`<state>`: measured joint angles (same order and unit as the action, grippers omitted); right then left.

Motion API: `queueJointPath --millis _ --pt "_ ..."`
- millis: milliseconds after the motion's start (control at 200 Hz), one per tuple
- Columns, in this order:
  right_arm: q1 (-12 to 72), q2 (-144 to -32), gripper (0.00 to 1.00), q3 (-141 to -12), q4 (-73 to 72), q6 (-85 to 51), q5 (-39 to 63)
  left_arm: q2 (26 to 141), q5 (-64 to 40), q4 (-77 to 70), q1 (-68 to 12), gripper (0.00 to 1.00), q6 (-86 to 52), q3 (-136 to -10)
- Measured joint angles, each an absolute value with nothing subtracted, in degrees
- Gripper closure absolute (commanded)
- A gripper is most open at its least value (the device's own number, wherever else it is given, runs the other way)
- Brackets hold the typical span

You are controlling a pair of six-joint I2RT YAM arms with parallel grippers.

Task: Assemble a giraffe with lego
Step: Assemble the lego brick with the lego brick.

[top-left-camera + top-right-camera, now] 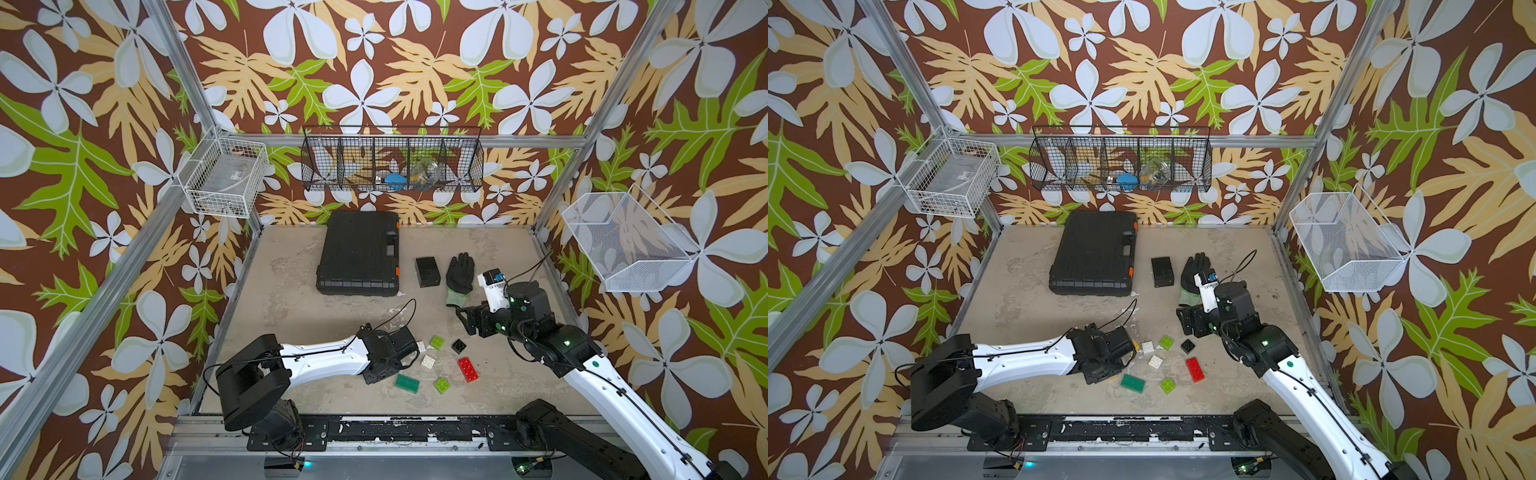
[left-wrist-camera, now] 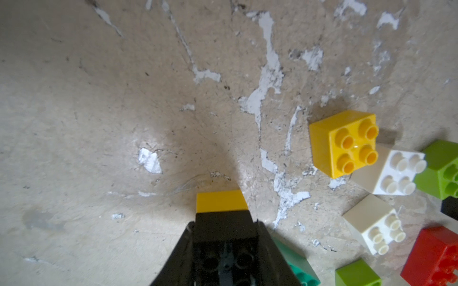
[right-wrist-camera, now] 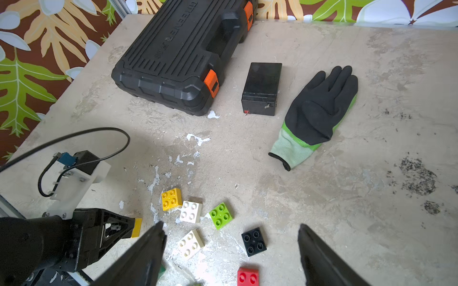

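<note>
The left claw (image 2: pixel 224 224) is seen clamped on a square black studded plastic brick (image 2: pixel 224 232), to whose outer end a square yellow plastic brick (image 2: pixel 220 201) is joined. This two-brick stack is held upright, low over the worn beige table (image 3: pixel 371 198), and whether it touches the surface cannot be told. Only this pair is joined; every other brick is seen single

The right claw (image 3: pixel 230 225) is held with its jaws wide apart and nothing between them, raised above the loose bricks, with the cuff of a black-and-green work glove (image 3: pixel 319 109) near it in both top views

The remaining bricks are scattered studs-up on the near part of the table, between the two arms. A loose yellow square brick (image 3: pixel 171 198) is set just beside a white square brick (image 3: pixel 190 211), and a lime green square brick (image 3: pixel 221 215) is found just beside that white one. A second white square brick (image 3: pixel 190 244) and a loose black square brick (image 3: pixel 254 241) are laid nearer the front edge. A long red brick (image 1: pixel 468 369), a long dark green brick (image 1: pixel 407 382) and a second lime green square brick (image 1: pixel 442 384) are placed nearest the front, apart from one another

Towards the back, a ribbed black hard case with orange latches (image 3: pixel 178 54) is laid flat, and a small plain black box (image 3: pixel 262 89) is set between it and the glove
</note>
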<state>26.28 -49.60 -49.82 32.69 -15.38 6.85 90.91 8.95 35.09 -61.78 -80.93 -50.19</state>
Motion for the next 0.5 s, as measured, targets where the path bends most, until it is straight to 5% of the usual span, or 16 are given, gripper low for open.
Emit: queueJointPath --millis 495 --pt "26.74 -50.92 0.07 -53.06 34.76 -14.98 6.39 95.48 18.31 30.57 -63.42 1.0 -73.25 -52.21"
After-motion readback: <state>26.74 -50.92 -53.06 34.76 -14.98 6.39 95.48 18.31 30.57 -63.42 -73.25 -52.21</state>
